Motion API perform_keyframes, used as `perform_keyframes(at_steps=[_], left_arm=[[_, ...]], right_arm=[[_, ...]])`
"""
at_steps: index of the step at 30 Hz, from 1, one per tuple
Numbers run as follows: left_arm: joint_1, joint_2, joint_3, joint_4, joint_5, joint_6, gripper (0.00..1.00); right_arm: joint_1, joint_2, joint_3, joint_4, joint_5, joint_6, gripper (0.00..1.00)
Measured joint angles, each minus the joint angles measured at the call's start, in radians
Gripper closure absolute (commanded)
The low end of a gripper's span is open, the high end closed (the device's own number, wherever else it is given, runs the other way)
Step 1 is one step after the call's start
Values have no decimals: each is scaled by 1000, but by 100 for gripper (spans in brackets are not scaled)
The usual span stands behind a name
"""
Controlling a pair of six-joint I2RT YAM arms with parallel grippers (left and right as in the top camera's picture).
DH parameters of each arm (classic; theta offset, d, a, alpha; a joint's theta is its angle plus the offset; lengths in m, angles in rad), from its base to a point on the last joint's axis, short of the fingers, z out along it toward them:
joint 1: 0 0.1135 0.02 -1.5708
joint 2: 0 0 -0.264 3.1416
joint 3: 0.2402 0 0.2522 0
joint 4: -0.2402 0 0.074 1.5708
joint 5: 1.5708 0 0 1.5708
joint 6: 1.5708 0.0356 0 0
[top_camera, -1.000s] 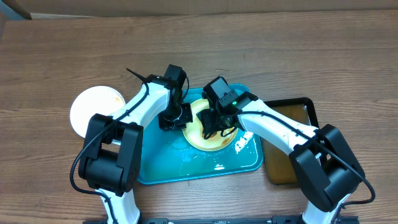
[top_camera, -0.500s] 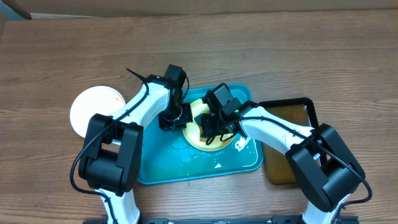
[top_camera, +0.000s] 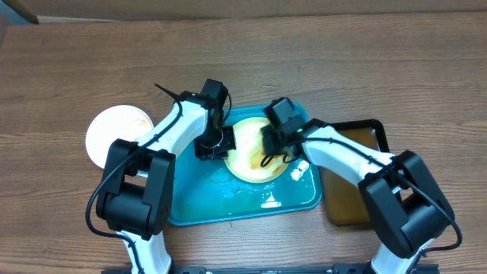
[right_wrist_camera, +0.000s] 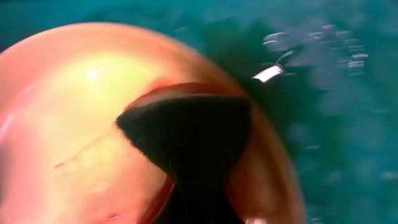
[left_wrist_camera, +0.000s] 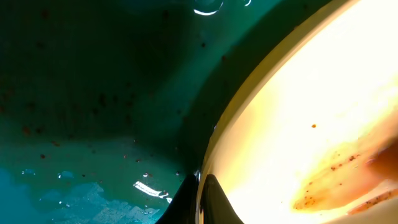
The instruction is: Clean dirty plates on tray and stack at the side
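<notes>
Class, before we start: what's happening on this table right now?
Two robot arms are washing a dirty plate on the wet turquoise tray. The left gripper pinches the plate's rim, while the right gripper presses a dark sponge against its brown-smeared face. Another plate sits on the table left of the tray; a black tray of brownish water lies on the right.

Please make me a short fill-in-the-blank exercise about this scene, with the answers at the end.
1. The smeared plate lies on the blue ____.
2. The left jaws grip this plate by its ____.
3. The right jaws press a black ____ onto it.
4. A white plate lies on the table, on the ____ arm's side.
Answers: tray; rim; sponge; left.
</notes>
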Motion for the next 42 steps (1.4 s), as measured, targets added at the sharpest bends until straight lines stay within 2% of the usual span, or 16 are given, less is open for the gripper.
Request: perform_keyframes(at_steps=[5, 16, 31, 37, 42], left_arm=[[0, 0, 0, 3, 12, 0, 96], [-22, 0, 0, 3, 56, 0, 96], [0, -3, 0, -29, -31, -6, 96], [0, -23, -4, -30, -87, -24, 96], [0, -97, -23, -33, -174, -32, 96]], right_arm=[[-34, -9, 0, -58, 10, -2, 96], [-34, -20, 83, -351, 82, 56, 96], [-98, -203, 108, -455, 240, 101, 96], [-192, -210, 108, -569, 232, 116, 96], [-319, -210, 108, -598, 164, 99, 96]])
